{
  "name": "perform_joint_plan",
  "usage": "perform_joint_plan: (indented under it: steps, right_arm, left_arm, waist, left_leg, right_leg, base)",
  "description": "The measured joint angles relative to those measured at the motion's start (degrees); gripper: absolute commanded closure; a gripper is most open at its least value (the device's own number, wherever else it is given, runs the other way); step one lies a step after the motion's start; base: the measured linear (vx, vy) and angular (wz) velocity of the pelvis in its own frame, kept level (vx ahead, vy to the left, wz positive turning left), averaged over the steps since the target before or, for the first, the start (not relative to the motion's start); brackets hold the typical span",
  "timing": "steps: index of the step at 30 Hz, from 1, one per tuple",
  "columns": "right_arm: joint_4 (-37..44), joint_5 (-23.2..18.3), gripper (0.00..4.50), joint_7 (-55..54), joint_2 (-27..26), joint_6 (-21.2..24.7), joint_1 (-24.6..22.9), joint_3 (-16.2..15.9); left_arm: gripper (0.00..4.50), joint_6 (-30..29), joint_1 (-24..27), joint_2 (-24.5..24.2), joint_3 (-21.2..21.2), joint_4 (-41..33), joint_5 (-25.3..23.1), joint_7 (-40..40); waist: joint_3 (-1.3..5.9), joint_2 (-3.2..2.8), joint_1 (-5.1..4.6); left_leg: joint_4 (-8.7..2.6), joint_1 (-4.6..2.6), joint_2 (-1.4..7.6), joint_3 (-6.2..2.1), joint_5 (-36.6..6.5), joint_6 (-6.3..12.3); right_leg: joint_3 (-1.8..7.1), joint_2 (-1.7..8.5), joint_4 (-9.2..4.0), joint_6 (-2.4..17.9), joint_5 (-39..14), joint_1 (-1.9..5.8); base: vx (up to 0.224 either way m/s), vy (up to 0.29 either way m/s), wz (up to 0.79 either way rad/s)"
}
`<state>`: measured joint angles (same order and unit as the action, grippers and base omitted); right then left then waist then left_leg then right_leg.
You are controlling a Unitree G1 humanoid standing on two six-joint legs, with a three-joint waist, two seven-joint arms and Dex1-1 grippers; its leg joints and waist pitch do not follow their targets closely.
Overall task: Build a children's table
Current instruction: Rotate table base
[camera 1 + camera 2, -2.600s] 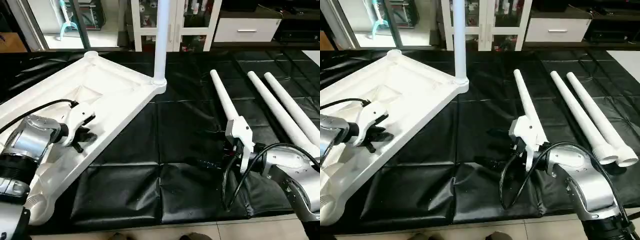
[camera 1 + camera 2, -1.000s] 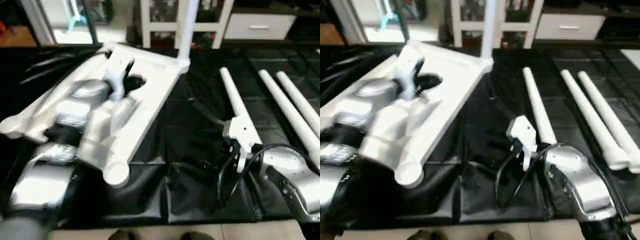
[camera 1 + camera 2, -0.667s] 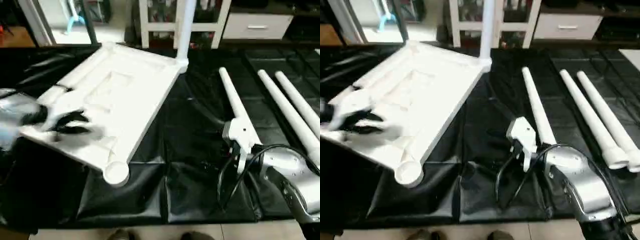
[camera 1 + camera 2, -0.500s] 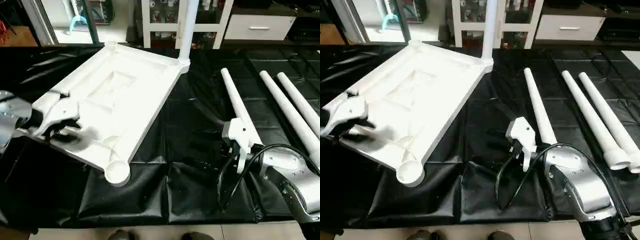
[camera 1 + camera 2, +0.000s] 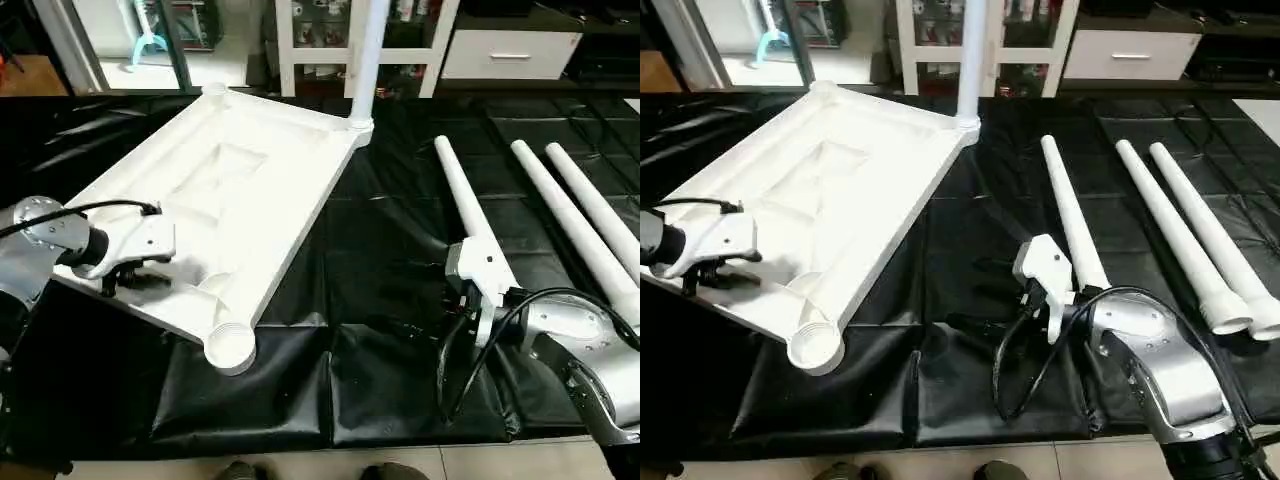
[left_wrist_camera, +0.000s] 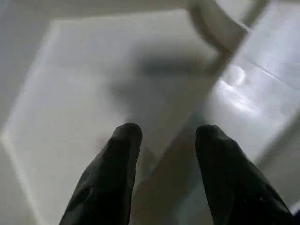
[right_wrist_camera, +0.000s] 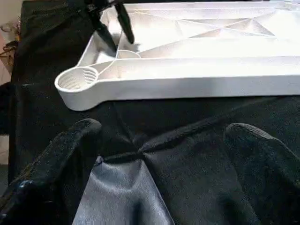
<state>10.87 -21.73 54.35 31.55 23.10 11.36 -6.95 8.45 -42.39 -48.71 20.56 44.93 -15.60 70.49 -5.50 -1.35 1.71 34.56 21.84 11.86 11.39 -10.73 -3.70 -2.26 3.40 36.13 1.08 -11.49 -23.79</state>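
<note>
Tabletop (image 5: 240, 190) at left on mat (image 5: 380, 260); three loose legs (image 5: 560, 215) to its right.

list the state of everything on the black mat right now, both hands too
white plastic square table top: upside down on the mat, ribs up
fitted white tube leg: upright in the far corner socket
near round corner socket: empty
three loose white tapered tube legs: lying flat, side by side
left hand: open, over the top's near edge
right hand: open wide, holding nothing

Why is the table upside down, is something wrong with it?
Nothing looks broken. The top lies underside up on the black mat, with one leg standing in a far corner socket and three legs lying loose beside it.
</note>
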Motion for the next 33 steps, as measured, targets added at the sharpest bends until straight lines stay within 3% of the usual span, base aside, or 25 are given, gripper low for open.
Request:
perform_joint_plan:
  steps: [4, 9, 16, 26, 33]
  right_arm:
    - [0.0, -0.1, 0.0, 0.0, 0.0, 0.0, 0.0, 0.0]
    - [0.0, -0.3, 0.0, 0.0, 0.0, 0.0, 0.0, 0.0]
    - [0.0, -0.4, 0.0, 0.0, 0.0, 0.0, 0.0, 0.0]
    - [0.0, -0.4, 0.0, -0.1, 0.0, 0.0, 0.0, 0.0]
    - [0.0, -0.4, 0.0, -0.1, 0.1, 0.0, 0.0, 0.0]
  left_arm:
    - [2.34, 2.0, -0.8, 0.2, 0.7, 1.7, -1.5, -1.0]
    - [2.8, 3.3, -1.6, 1.8, 0.9, 5.6, -3.6, -6.9]
    - [3.43, 3.7, -2.2, 2.3, 1.2, 6.2, -4.6, -7.2]
    - [3.83, 3.8, -2.9, 4.1, 1.8, 7.0, -5.6, -7.6]
    - [4.1, -5.8, -1.2, 7.7, -1.7, 1.5, -0.6, -4.6]
  waist:
    - [0.0, 0.0, -0.01]
    - [0.0, 0.0, 0.08]
    - [0.0, 0.0, 0.18]
    - [0.03, -0.11, 0.02]
    - [0.04, -0.14, -0.13]
  left_leg:
    - [0.0, -0.05, 0.0, 0.0, 0.0, 0.0]
    - [0.0, -0.12, 0.0, -0.01, 0.0, 0.0]
    - [0.0, -0.16, -0.01, -0.02, 0.0, -0.01]
    - [-0.06, -0.76, -0.03, 0.0, 0.0, -0.03]
    - [-0.06, -0.86, -0.04, 0.0, 0.0, -0.03]
  right_leg:
    - [0.01, 0.0, 0.01, 0.0, 0.0, 0.03]
    - [0.01, 0.0, 0.05, 0.0, 0.0, 0.08]
    - [0.01, 0.0, 0.07, 0.0, 0.0, 0.1]
    - [0.09, 0.0, 0.08, 0.0, 0.0, 0.57]
    - [0.12, -0.01, 0.07, 0.0, 0.0, 0.65]
  base:
    - [0.0, 0.0, 0.0]
    - [0.0, 0.0, 0.0]
    - [0.0, 0.0, 0.0]
    - [0.0, 0.0, 0.0]
    - [0.0, 0.0, 0.0]
